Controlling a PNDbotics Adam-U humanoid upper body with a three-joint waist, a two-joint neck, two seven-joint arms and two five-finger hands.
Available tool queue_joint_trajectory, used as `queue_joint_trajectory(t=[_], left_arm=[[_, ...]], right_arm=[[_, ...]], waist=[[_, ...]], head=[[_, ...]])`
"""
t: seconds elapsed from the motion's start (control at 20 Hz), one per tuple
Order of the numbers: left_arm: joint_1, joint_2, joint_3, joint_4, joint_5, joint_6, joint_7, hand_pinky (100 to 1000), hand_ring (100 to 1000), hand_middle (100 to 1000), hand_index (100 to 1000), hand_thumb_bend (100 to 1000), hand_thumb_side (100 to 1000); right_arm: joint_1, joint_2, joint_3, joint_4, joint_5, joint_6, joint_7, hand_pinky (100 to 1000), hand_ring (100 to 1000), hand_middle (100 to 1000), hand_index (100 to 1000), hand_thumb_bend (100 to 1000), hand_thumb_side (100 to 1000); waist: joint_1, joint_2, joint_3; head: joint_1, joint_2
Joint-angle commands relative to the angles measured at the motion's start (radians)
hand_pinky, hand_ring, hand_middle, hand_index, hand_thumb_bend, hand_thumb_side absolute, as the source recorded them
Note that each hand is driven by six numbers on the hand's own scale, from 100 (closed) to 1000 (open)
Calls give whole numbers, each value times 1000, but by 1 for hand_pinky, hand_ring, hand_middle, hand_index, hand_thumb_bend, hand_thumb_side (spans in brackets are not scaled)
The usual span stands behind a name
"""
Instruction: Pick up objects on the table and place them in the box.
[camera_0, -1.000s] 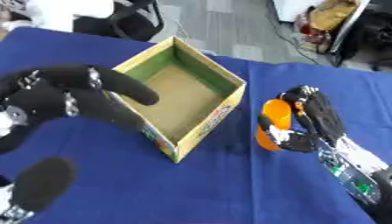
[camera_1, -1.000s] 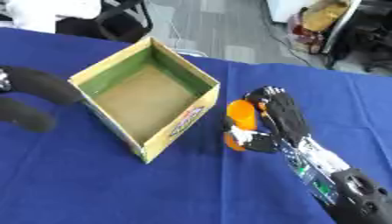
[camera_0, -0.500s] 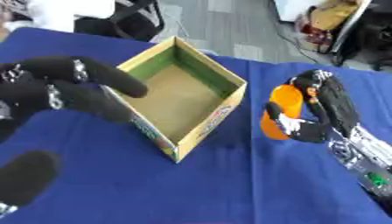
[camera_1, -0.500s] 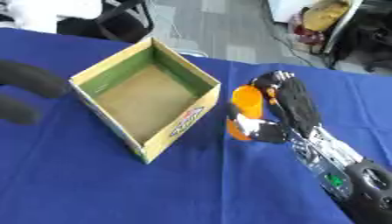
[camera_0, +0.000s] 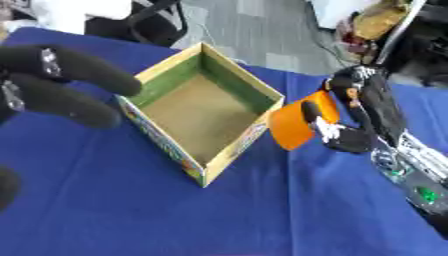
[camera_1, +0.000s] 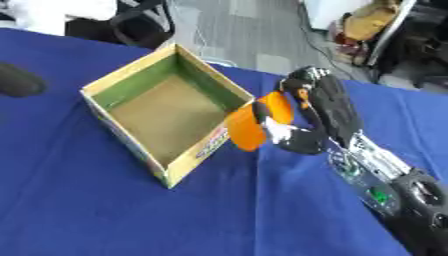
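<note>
An orange object (camera_0: 297, 122) hangs just above the blue table, right beside the near right corner of the open cardboard box (camera_0: 203, 127). My right hand (camera_0: 363, 112) is shut on the orange object, fingers behind it and thumb on its near side. The box has green inner walls and a brown floor, and nothing lies in it. My left hand (camera_0: 52, 85) shows large and close at the left edge, level with the box's left wall, its fingers straight and holding nothing.
The blue cloth (camera_0: 262, 215) covers the whole table. Beyond its far edge lie a grey floor, a black chair (camera_0: 149, 15) and clutter at the upper right (camera_0: 385, 20).
My right hand has lifted the orange object off the cloth and carried it left toward the box's right corner. The view is much the same, and my left hand has shifted up and left.
</note>
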Motion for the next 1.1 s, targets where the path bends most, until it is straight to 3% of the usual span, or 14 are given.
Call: queue_joint_trajectory(t=[0.05, 0.65, 1.1], left_arm=[[-23, -6, 17, -14, 9, -195, -205, 832, 815, 828, 824, 100, 912], [-29, -45, 63, -14, 34, -166, -205, 827, 817, 831, 821, 105, 887], [-36, -61, 69, -14, 73, -141, -205, 823, 818, 832, 820, 113, 884]], right_arm=[[-11, -44, -24, -27, -4, 7, -3, 100, 100, 100, 157, 100, 1000], [32, -79, -65, -68, 8, 34, -18, 100, 100, 100, 153, 100, 1000], [39, -110, -111, -74, -3, 69, -42, 100, 100, 100, 151, 100, 1000]], waist=[[0, -12, 8], [-28, -9, 72], [-66, -10, 117]], head=[[-30, -26], [-70, -52], [-98, -88]])
